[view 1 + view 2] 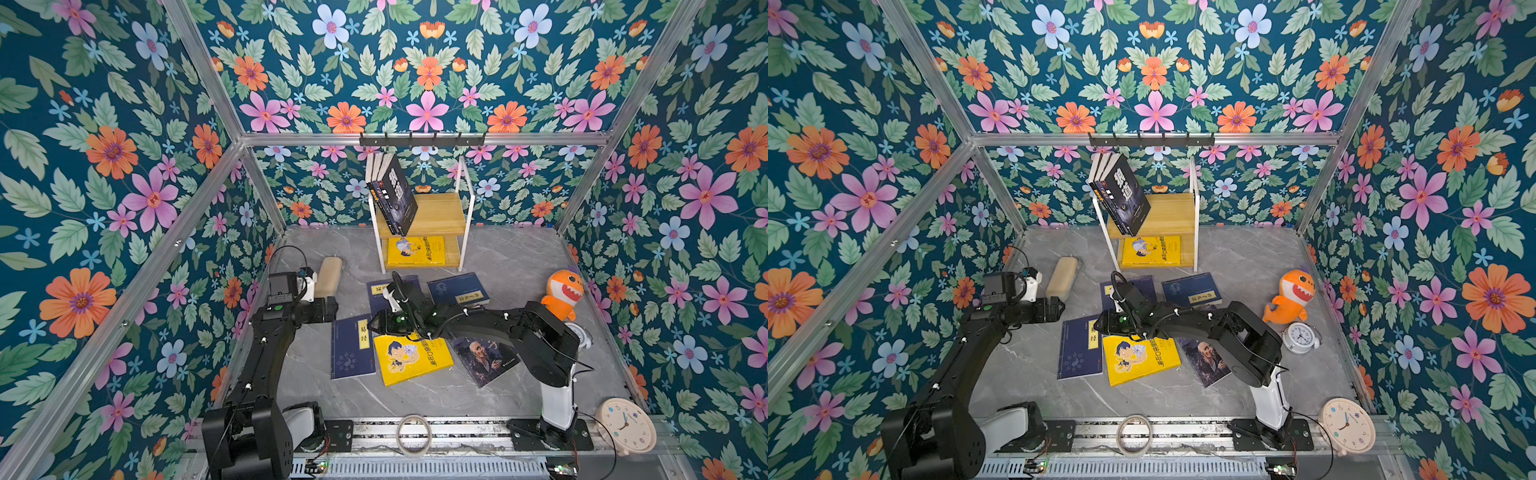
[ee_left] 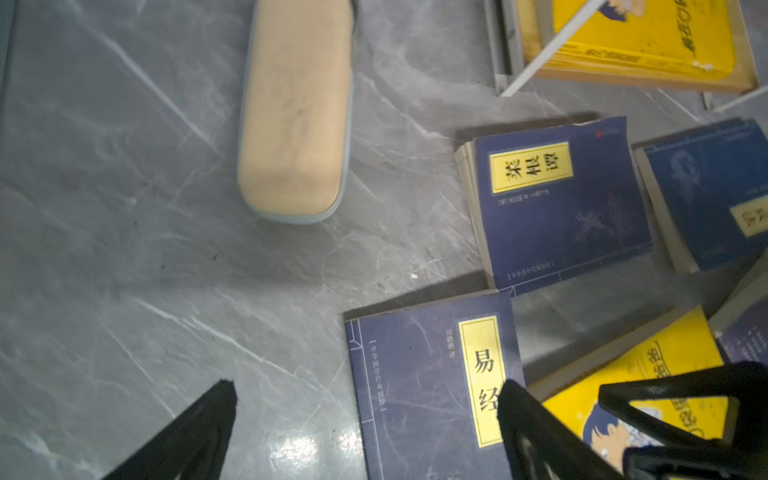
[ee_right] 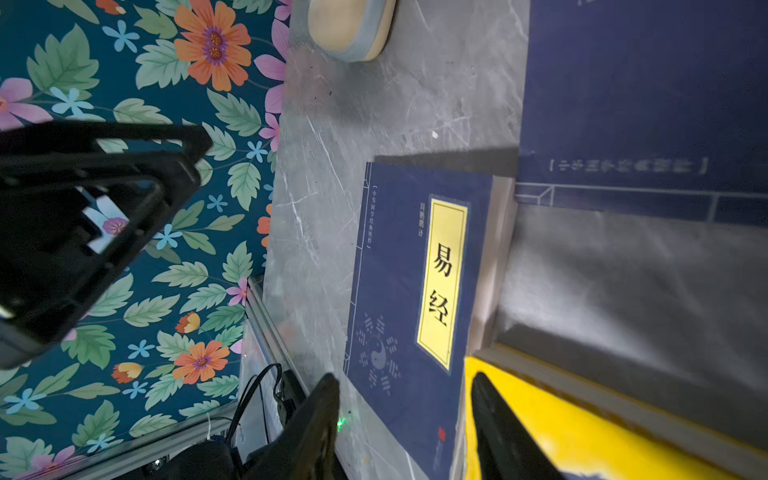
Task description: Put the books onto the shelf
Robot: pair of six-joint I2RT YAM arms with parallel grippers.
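At the middle of the table, where several books lie flat, the right gripper hangs low with jaws half apart and nothing between them, over the seam between the navy book and the yellow book; the left gripper stands wide open, empty. A pick seems in hand, and it calls for working a finger under a thin, limp cover; the shelf holds leaning dark books and a yellow one

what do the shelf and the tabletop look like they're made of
The shelf: light wooden boards, matt, faint grain showing; thin white rods, likely painted metal. The tabletop: grey marble-look slab with white veins, semi-gloss, as glare shows in the left wrist view; real stone or printed laminate cannot be told.
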